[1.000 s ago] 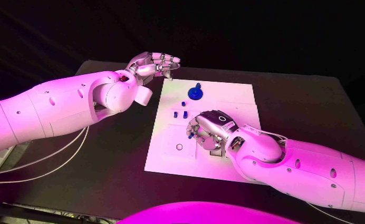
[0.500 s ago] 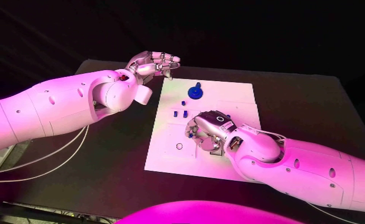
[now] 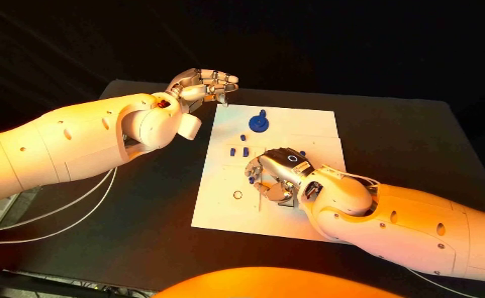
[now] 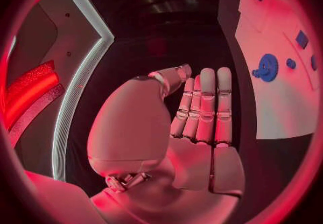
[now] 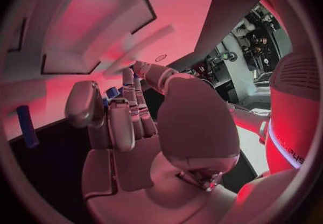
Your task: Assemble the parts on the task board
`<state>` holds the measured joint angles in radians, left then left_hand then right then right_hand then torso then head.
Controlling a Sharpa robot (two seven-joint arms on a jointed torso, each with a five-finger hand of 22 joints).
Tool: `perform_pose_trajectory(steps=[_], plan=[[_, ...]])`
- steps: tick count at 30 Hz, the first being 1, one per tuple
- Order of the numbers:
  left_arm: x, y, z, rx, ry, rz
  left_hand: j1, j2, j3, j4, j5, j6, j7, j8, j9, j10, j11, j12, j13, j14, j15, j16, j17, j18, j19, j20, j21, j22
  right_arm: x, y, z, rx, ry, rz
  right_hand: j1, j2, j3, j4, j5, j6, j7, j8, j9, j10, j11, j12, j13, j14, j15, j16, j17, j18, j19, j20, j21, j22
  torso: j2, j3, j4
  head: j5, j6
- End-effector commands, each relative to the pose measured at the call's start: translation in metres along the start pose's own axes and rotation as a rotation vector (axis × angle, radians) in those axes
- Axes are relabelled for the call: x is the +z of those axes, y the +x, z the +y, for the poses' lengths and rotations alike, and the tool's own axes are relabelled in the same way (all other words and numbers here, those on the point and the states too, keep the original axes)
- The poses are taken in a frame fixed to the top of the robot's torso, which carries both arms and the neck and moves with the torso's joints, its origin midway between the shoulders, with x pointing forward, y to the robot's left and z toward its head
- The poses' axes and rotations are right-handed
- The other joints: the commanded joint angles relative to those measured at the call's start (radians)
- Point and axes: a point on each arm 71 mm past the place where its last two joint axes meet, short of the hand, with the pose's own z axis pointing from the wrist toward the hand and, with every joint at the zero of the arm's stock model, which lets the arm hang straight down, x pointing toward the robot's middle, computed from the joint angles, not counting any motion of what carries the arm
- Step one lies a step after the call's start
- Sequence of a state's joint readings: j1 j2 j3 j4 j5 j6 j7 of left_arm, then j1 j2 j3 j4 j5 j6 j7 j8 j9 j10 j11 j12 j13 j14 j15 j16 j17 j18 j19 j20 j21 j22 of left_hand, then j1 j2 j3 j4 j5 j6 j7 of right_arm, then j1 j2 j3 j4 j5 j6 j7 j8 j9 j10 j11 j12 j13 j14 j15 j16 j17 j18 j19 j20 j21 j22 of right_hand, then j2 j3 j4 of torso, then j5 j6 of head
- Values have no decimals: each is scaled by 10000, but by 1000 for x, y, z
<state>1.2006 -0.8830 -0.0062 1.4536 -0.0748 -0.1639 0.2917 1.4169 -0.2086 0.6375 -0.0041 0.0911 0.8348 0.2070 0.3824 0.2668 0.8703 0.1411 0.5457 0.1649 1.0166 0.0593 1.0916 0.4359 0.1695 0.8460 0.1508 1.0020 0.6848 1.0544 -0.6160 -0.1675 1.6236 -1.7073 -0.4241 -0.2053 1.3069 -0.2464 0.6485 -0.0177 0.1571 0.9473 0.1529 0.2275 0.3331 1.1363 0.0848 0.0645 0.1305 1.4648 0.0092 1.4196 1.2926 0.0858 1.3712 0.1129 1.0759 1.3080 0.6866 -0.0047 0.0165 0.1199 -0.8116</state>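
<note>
We see small blue parts [image 3: 244, 151] and a blue toothed wheel [image 3: 260, 123] on the flat white rectangular task board [image 3: 313, 126]; our left hand [image 3: 205, 86] is curled around nothing, and our right hand [image 3: 275, 174] is opening at a small blue piece [image 5: 112, 92].

I count one white task board [image 3: 303, 140] on the black table [image 3: 404, 130]. On it I make out one round blue gear [image 3: 260, 123] near its far edge and four small blue parts [image 3: 240, 151] mid-board. Two hands are here.
</note>
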Motion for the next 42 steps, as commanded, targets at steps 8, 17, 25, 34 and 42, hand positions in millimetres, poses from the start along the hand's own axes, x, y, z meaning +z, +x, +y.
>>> perform_pose_trajectory(steps=[8, 17, 25, 34, 42], plan=[[0, 2, -1, -32, 8, 207, -31, 79, -42, -10, 61, -86, 11, -27, -12, -92, 5, 48, -17, -72, 20, -47, -22, 155, -60, 22, -78, -18, -9, -3, -6, 126, 401, -436, 67, -112, -169, -31, 37, -219, -45, -158, -21, -577, 195, 126, -74, 387, 100, -110, -161, 162, -132, 46, -307, 499, -2, 2, 4, -50, 54], [0, 0, -1, -25, -14, 193, -31, 79, -42, -10, 61, -86, 11, -27, -12, -92, 5, 48, -17, -72, 20, -47, -22, 155, -60, 22, -78, -18, -24, -30, -17, 41, 652, -854, 127, -97, -181, -58, 134, -153, -23, -142, 1, -592, 190, 231, -77, 393, 98, -106, -157, 138, -53, 49, -185, 543, -11, -8, -9, -191, 150], [-1, 0, -1, -34, -22, 227, -28, 79, -45, -17, 59, -93, 12, -24, -13, -113, 8, 47, -21, -78, 22, -54, -25, 155, -63, 25, -84, -22, -36, -74, -53, -319, 1492, -723, -14, -252, -437, 13, 195, -186, -63, -202, 9, -636, 175, 417, -92, 450, 92, 1, 5, 96, 72, 50, 0, 614, -13, -12, -5, -366, 281], [-1, 1, 0, -41, -33, 258, -35, 78, -52, -18, 56, -97, 14, -20, -13, -127, 12, 48, -24, -82, 26, -59, -28, 154, -66, 28, -89, -26, -44, -85, -83, -687, 2172, 76, 611, 154, -3297, 460, 604, -427, -324, -590, -7, -1558, 260, 1160, -192, 438, 150, 57, 17, 124, 41, 131, -417, 463, 11, 3, -5, -449, 340], [-1, 0, 0, -35, -39, 262, -35, 78, -52, -18, 56, -97, 14, -20, -13, -127, 12, 48, -24, -82, 26, -59, -28, 154, -66, 28, -89, -26, -43, -81, -91, -846, 2368, 703, 988, 325, -3866, 713, 569, -345, -330, -664, -10, -1726, 241, 1480, -228, 472, 164, 138, 136, 111, 118, 123, -345, 514, 8, -1, 7, -459, 317]])
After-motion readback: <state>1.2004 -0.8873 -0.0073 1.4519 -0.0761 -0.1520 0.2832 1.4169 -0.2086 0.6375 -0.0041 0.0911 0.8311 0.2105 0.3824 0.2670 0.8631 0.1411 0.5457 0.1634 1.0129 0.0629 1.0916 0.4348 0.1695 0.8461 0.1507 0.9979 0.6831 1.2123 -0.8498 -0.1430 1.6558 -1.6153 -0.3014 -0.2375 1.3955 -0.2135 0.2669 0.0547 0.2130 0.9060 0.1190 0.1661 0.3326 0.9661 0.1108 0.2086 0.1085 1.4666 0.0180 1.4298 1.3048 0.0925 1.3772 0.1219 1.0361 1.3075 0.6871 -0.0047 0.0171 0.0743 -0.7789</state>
